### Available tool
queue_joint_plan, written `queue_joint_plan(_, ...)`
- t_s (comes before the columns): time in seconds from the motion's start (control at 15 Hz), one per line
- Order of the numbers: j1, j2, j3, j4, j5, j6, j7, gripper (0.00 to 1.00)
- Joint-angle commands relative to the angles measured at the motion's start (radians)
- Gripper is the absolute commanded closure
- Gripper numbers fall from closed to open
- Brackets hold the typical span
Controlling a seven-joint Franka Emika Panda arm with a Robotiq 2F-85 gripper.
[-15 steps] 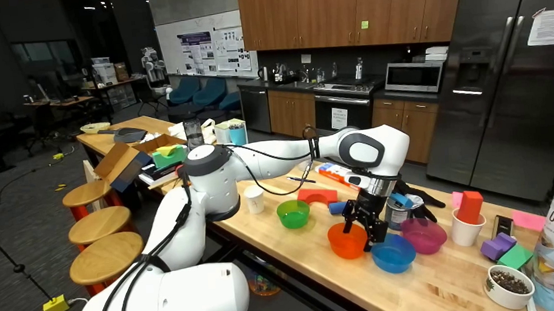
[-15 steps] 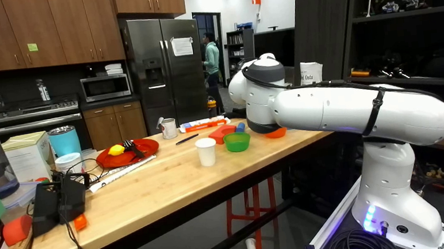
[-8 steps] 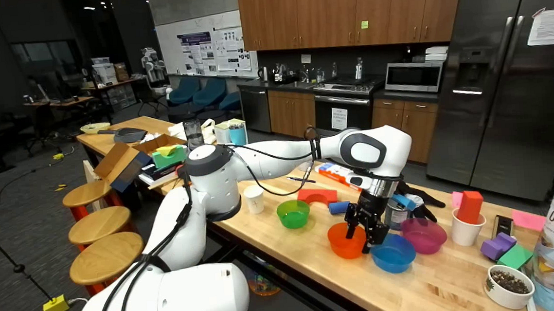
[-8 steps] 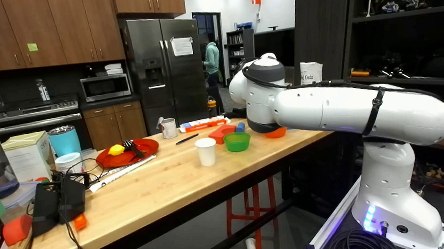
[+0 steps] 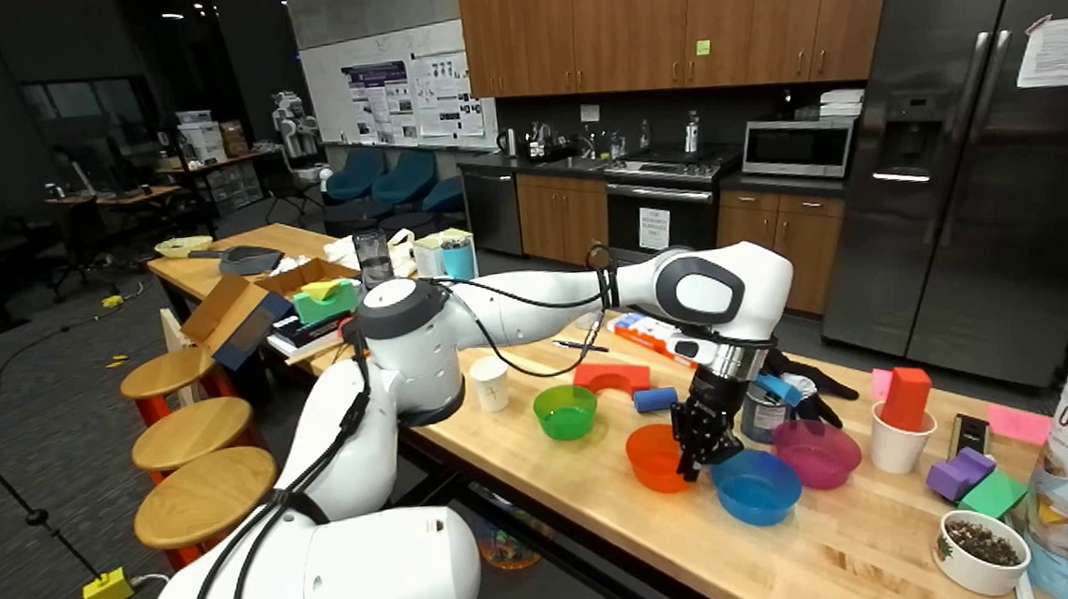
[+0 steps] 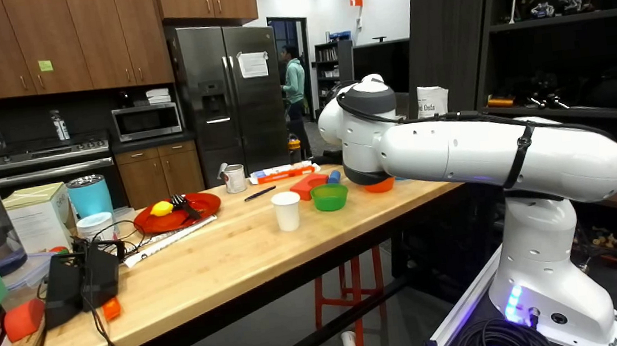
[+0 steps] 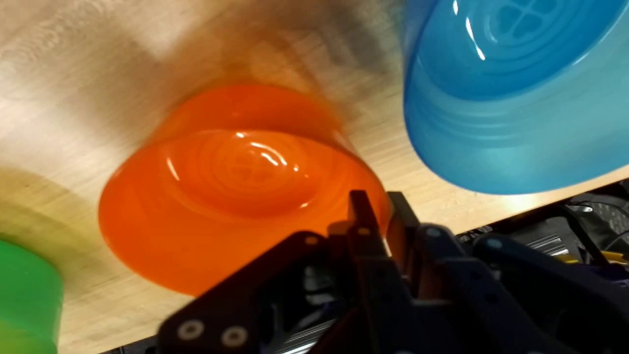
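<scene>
In the wrist view, my gripper [image 7: 376, 195] straddles the side wall of an orange bowl [image 7: 231, 236], one finger inside and one outside. The jaws stand close together with a narrow gap; whether both pads press on the wall I cannot tell. An exterior view also has the gripper [image 5: 689, 470] at the side of the orange bowl [image 5: 649, 465] nearest a blue bowl [image 5: 757, 498]. That blue bowl [image 7: 496, 147] is apart from the fingers. A green bowl [image 7: 24, 295] shows at the wrist view's left edge. The arm hides the gripper in an exterior view, where the orange bowl [image 6: 380, 187] partly shows.
A magenta bowl [image 5: 818, 458] and a metal can [image 5: 762, 417] stand close to the gripper. Around them are a red arch block [image 5: 614, 375], a blue cylinder [image 5: 656, 400], a paper cup [image 5: 490, 387] and a cup holding a red block [image 5: 906, 400]. The table's edge runs near the bowls.
The jaws have come together around the orange bowl's wall from wide apart. The orange bowl has shifted slightly away from the blue bowl. The arm has barely moved.
</scene>
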State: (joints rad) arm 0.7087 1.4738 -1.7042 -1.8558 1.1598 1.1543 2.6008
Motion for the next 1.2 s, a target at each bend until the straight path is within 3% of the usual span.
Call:
queue_joint_plan(0.0,-0.011,0.000,-0.010,0.012,-0.011,-0.012,0.000,1.00)
queue_joint_plan(0.2,-0.007,-0.002,-0.037,0.010,-0.023,-0.002,0.000,0.99)
queue_joint_plan(0.73,0.008,-0.002,-0.201,-0.036,-0.035,0.039,0.000,0.99)
queue_joint_plan(1.13,0.002,-0.002,-0.219,-0.092,-0.043,0.056,0.000,0.99)
